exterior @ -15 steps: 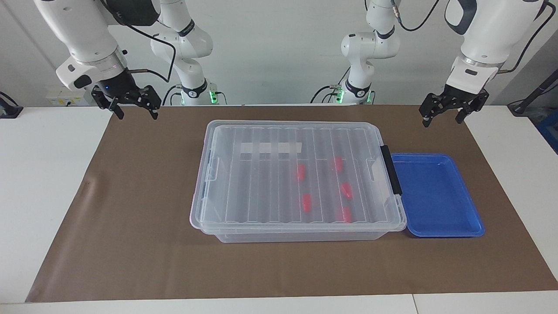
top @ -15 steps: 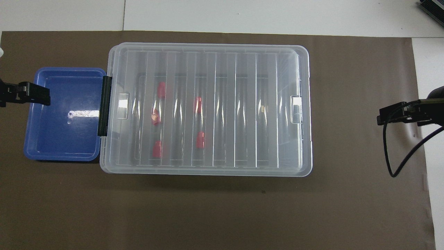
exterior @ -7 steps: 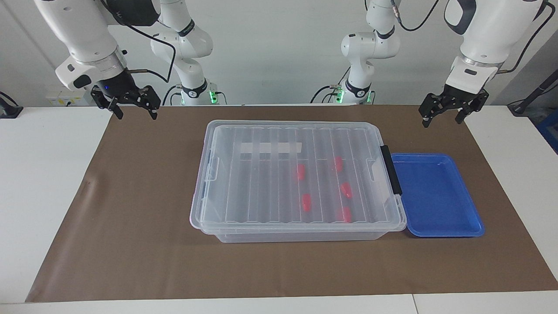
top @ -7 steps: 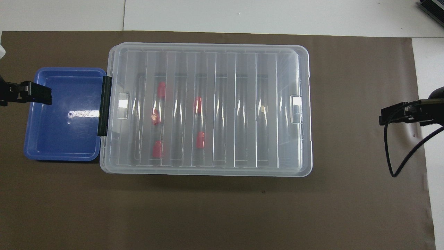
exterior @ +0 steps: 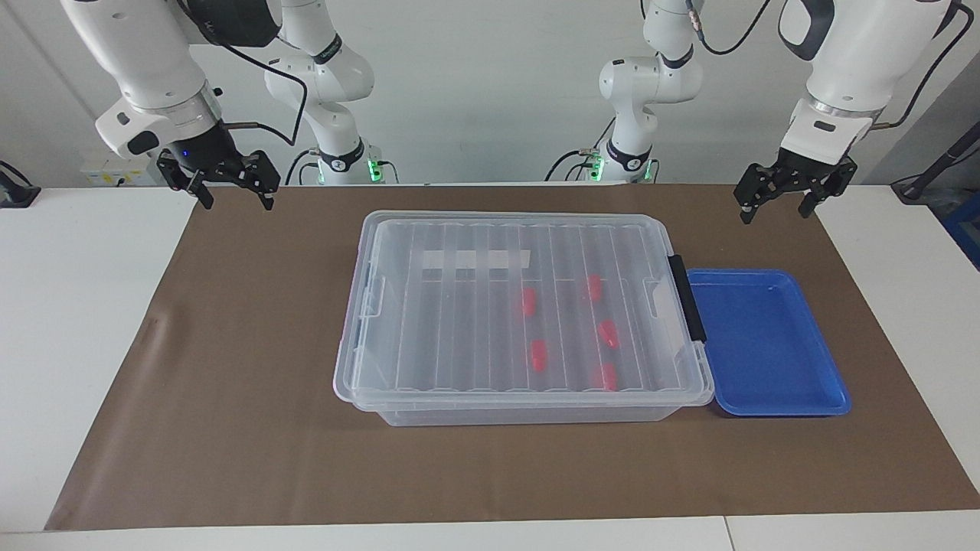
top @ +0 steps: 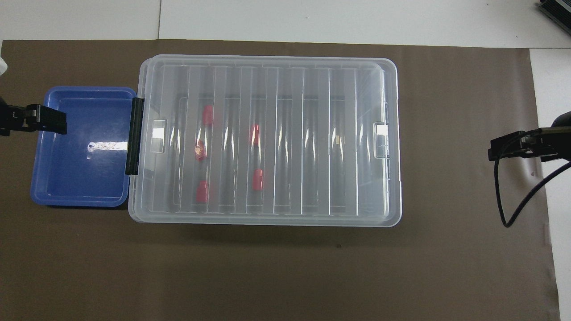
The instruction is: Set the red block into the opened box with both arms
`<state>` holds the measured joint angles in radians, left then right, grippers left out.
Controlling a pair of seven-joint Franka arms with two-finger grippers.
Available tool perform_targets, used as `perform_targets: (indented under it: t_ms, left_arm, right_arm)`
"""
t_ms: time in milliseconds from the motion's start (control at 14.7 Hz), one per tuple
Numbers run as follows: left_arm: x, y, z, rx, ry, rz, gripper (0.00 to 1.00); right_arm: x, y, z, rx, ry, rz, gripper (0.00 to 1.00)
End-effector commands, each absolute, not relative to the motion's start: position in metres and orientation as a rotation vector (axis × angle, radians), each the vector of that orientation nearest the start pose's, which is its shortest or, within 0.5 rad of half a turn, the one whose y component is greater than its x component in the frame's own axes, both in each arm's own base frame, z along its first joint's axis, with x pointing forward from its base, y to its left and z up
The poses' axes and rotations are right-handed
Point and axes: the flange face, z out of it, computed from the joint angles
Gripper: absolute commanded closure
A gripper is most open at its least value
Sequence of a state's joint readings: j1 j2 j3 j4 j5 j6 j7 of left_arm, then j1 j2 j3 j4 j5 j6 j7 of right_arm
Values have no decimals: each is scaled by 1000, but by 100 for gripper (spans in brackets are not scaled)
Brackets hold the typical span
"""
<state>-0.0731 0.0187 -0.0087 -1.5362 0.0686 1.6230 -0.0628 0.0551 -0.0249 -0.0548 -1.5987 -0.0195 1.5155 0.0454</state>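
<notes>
Since a second ago both grippers have drifted a touch: the left gripper (exterior: 776, 202) edged slightly toward the box, the right gripper (exterior: 233, 186) a hair away from it. Box, blocks and tray have not shifted.

Nearest the robots you have the two grippers, both up in the air. The left gripper hangs over the brown mat (exterior: 230, 398) at the left arm's end, over the outer edge of the blue tray (exterior: 831, 383); its fingers (exterior: 743, 213) stand spread wide, holding nothing. The right gripper hangs over the mat's edge at the right arm's end, well apart from the box; its fingers (exterior: 205, 197) are also spread wide, empty.

Between the two sets of fingers, lower on the counter (exterior: 69, 344), sits the box (exterior: 360, 337), clear lid (exterior: 459, 329) lying on top of it, black clip (exterior: 687, 298) at the end toward the left gripper, white label strip (exterior: 475, 260) on the robot-side part.

Five red blocks lie inside under the lid, all in the half toward the left fingers: red block (exterior: 528, 301), and four others at (exterior: 594, 287), (exterior: 608, 334), (exterior: 539, 355) and (exterior: 608, 376), none touching.

The blue tray lies just beside the clip end, below the left fingers.
</notes>
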Motion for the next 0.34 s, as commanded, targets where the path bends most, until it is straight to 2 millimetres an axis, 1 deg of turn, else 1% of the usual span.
perform_targets:
  t_ms: [0, 272]
  left_arm:
    - [559, -43, 639, -3118, 35, -151, 0]
    - [559, -42, 639, -3118, 32, -151, 0]
  right_arm:
    - [536, -3, 626, -3168, 92, 130, 0]
    - [537, -5, 627, -3163, 101, 116, 0]
